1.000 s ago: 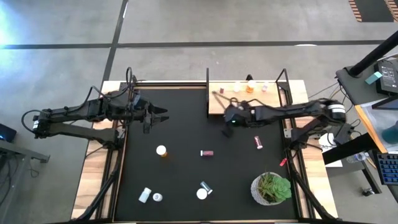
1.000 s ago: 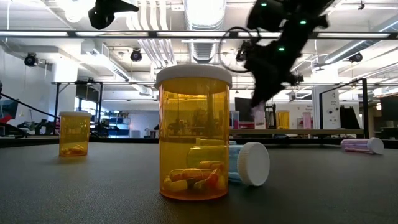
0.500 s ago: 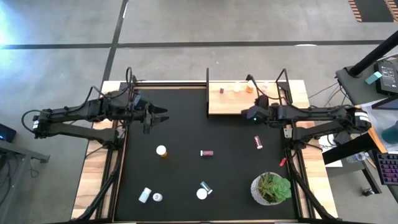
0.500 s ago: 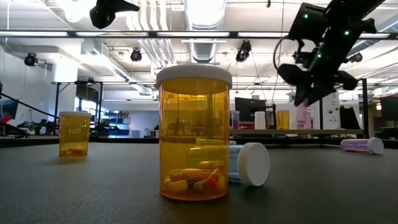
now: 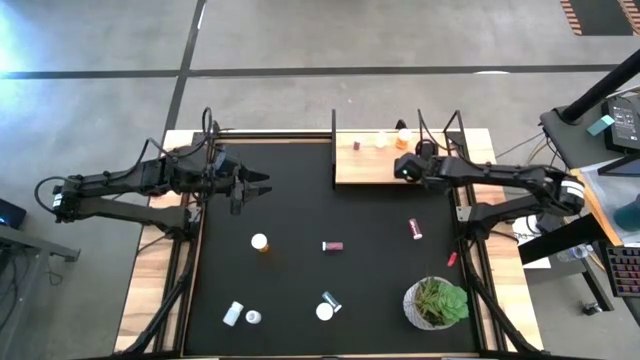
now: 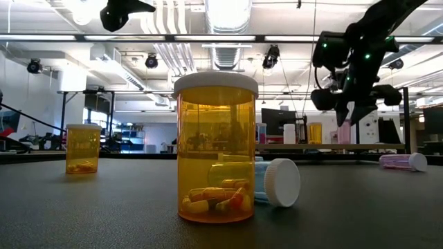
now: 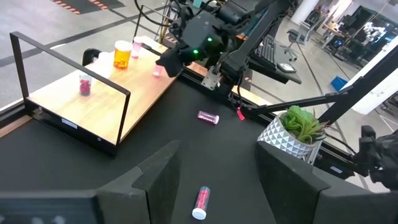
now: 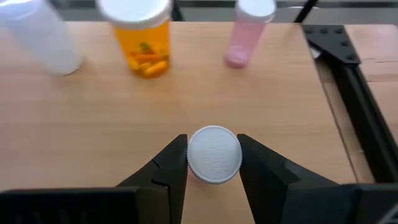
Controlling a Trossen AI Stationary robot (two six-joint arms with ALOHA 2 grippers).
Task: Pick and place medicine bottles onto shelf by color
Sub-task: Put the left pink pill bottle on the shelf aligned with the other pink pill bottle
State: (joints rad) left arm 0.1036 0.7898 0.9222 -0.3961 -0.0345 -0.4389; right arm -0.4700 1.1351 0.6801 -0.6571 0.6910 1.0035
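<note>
Right claw (image 8: 213, 158) pinches white-capped bottle (image 8: 214, 154) over shelf (image 8: 93, 118), near pink bottle (image 8: 246, 31), likely matching colour. Left claw (image 5: 262, 186) spread, waiting over mat (image 5: 300, 290).

Two slim arms, matte black, jointed segments. Thin black cables loop along links. Right arm has pale grey band near base, small green lights glowing near wrist. Left end effector (image 7: 211, 180): two broad dark fingers, flat inner faces. Right end effector (image 8: 213, 163): same dark angular fingers.
</note>
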